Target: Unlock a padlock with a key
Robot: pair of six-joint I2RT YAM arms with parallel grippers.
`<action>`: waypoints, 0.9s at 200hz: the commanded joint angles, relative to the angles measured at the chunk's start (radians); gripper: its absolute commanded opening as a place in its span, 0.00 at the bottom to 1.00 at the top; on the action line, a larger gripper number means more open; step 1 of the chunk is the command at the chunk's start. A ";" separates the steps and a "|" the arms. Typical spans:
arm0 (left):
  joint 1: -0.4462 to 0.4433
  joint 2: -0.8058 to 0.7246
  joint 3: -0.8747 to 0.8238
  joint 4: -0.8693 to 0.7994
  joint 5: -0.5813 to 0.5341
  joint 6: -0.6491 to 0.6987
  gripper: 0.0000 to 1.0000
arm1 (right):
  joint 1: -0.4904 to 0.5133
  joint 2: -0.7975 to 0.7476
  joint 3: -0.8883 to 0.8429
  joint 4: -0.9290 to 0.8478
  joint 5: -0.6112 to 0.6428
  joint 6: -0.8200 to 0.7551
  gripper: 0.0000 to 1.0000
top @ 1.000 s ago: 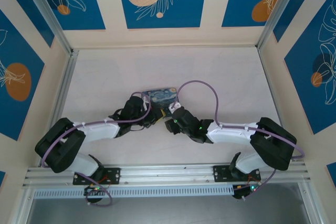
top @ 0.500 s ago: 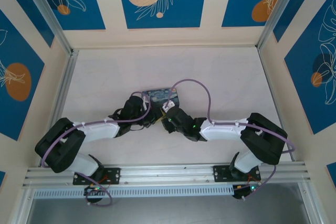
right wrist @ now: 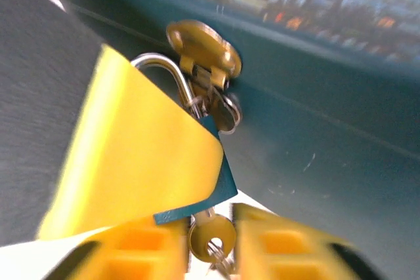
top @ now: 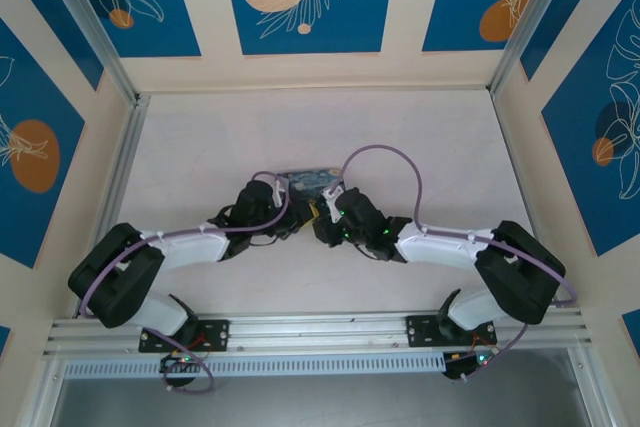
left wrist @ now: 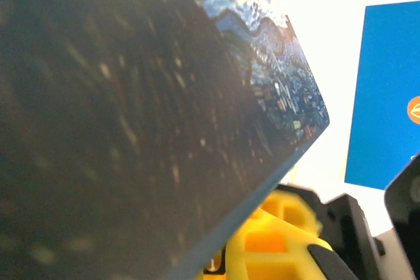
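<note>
The two arms meet over the middle of the table (top: 220,147), at the near side of the box (top: 308,181) printed with the night sky. From the right wrist I can see the padlock (right wrist: 222,188) hanging on the box's teal front. Its silver shackle (right wrist: 161,63) is looped through the brass hasp (right wrist: 203,47). Most of the lock's small bluish body is covered by a yellow finger (right wrist: 131,162) of the left gripper (top: 292,221). That gripper's fingers are pressed together and, by the look of it, pinching the lock to steady it. The key (right wrist: 211,234) is already in the bottom of the lock, with its round brassy head sticking out below. The right gripper (right wrist: 211,261) has a finger close on either side of that head, but the picture is too blurred for me to tell whether it is squeezing it. So I'd say finding the lock and seating the key are done. The shackle looks shut and is not yet out of the hasp. What's left is turning the key and popping the shackle free.
</note>
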 commanded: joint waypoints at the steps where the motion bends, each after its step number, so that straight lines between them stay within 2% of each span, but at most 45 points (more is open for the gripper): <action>1: 0.007 0.027 0.010 -0.022 0.008 0.034 0.00 | -0.032 -0.091 -0.032 0.034 -0.122 0.045 0.37; 41: 0.010 0.060 0.009 -0.024 0.010 0.070 0.00 | -0.111 -0.241 -0.099 -0.014 -0.136 0.168 0.42; 74: 0.008 0.078 0.019 -0.094 0.009 0.156 0.00 | -0.122 -0.277 -0.114 -0.036 -0.174 0.283 0.46; 94: 0.008 0.084 0.022 -0.143 0.005 0.204 0.21 | -0.118 -0.263 -0.134 0.000 -0.208 0.356 0.47; 143: 0.008 0.064 -0.003 -0.158 0.000 0.228 0.63 | -0.064 -0.185 -0.164 0.103 -0.223 0.474 0.48; 180: 0.010 -0.069 -0.016 -0.260 -0.066 0.243 0.80 | -0.035 -0.142 -0.184 0.156 -0.199 0.531 0.52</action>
